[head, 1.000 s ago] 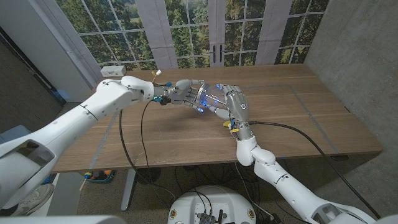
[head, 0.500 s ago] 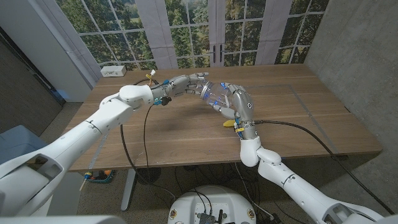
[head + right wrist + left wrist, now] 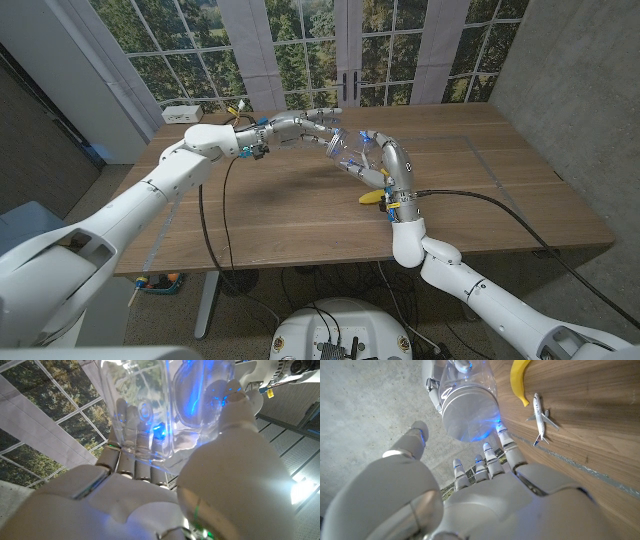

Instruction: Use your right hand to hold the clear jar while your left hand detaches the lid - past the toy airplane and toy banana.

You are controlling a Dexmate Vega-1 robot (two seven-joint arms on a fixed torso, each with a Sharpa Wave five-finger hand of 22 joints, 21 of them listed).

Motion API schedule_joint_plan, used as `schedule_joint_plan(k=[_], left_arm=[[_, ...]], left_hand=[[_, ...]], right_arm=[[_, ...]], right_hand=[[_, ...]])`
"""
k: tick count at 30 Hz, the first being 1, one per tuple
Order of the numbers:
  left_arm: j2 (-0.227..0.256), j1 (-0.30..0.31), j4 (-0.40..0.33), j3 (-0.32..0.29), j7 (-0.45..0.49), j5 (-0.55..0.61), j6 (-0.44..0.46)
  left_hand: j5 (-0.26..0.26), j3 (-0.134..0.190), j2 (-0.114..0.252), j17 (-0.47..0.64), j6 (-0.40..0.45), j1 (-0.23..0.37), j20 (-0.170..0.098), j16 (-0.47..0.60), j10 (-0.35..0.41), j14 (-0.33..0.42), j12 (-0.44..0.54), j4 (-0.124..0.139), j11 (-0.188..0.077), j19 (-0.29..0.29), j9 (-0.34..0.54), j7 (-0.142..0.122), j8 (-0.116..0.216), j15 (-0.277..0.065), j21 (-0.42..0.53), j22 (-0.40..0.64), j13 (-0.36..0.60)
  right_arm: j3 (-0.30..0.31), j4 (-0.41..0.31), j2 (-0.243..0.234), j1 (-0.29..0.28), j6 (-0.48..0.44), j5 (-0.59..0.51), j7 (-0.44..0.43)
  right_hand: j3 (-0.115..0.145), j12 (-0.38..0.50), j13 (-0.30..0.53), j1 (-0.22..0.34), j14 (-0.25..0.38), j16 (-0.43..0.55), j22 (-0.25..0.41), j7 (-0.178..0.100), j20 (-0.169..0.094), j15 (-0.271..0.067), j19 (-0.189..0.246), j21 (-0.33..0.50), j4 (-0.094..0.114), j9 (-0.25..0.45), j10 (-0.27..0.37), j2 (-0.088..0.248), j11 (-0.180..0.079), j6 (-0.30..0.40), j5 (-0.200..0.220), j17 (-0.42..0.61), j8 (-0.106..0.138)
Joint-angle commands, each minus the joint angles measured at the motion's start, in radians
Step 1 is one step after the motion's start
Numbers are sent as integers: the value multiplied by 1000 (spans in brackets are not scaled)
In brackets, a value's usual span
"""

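The clear plastic jar (image 3: 349, 153) is held tilted above the wooden tabletop (image 3: 300, 215) in the grasp of the right hand (image 3: 382, 160), its fingers wrapped round the body. The silvery round lid (image 3: 470, 416) faces the left hand (image 3: 312, 125), whose fingers (image 3: 492, 457) are spread just short of its rim — nothing is grasped there. The yellow toy banana (image 3: 520, 380) and small white toy airplane (image 3: 540, 416) lie nearby. The lid-removal step seems about to begin; closing on the lid and twisting is probably called for next.
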Motion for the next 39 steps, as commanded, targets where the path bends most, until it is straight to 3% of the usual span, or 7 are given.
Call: schedule_joint_plan(k=[1, 11, 15, 19, 26, 32, 39], left_arm=[[62, 1, -105, 8, 66, 150, -35], [90, 0, -181, 22, 134, 268, -39], [72, -14, -150, 30, 108, 248, -48], [56, -22, -126, 31, 99, 232, -57], [33, -37, -86, 34, 84, 208, -60], [17, -38, -63, 38, 92, 201, -56], [-2, -13, -55, 27, 144, 179, -39]], left_hand=[[2, 9, -9, 2, 4, 60, -38, 12, 15, 17, 16, 3, 15, 56, 7, -2, -2, 3, 13, 5, 4], [-1, -9, -21, 1, 51, 118, -57, 22, 47, 61, 30, 11, 40, 120, 11, -1, 12, 9, 27, 6, 8], [5, -7, 6, 2, 88, 168, -62, 22, 72, 71, 39, 12, 17, 125, 13, 0, 22, -4, 23, 7, 9], [7, -35, 58, 7, 181, 279, -136, 59, 185, 203, 84, 11, -8, 206, 28, 54, 52, -119, 44, 11, 26], [7, -86, 112, 17, 339, 452, -254, 114, 364, 384, 160, 9, -49, 322, 63, 141, 121, -219, 103, 23, 71], [-1, -140, 89, 16, 375, 417, -246, 121, 405, 424, 176, 33, -42, 375, 73, 162, 136, -219, 134, 26, 85], [5, -142, 113, 2, 478, 390, -266, 124, 542, 556, 215, 32, -12, 488, 92, 238, 178, -230, 201, 28, 100]], right_arm=[[-22, -4, -15, 16, -4, 37, -9], [-34, 12, -15, 38, 7, 39, -19], [-40, 17, -15, 45, 7, 34, -21], [-41, 23, -11, 49, 2, 38, -26], [-46, 36, -9, 58, 10, 46, -27], [-52, 47, -4, 69, 15, 46, -30], [-57, 59, 0, 80, 17, 45, -35]], right_hand=[[95, -5, 1, 82, 289, 1, 3, -374, -228, -432, -107, 8, 97, 26, 403, 116, -401, 409, 5, 9, 9], [93, -11, 3, 82, 290, 0, 1, -372, -225, -432, -109, 13, 97, 25, 407, 115, -401, 412, 8, 9, 9], [92, -13, 6, 82, 291, -1, 1, -372, -224, -432, -109, 15, 96, 24, 408, 114, -403, 413, 8, 9, 9], [91, -15, 9, 80, 291, -2, 0, -373, -225, -432, -110, 17, 97, 24, 410, 114, -401, 412, 10, 8, 8], [90, -22, 7, 81, 293, -3, 0, -372, -225, -432, -113, 20, 97, 23, 414, 114, -403, 414, 11, 8, 8], [89, -25, 10, 80, 294, -4, -1, -374, -222, -432, -112, 23, 96, 23, 415, 113, -402, 414, 13, 8, 7], [89, -30, 9, 79, 296, -5, -2, -372, -221, -431, -111, 25, 95, 22, 422, 110, -401, 418, 15, 8, 7]])
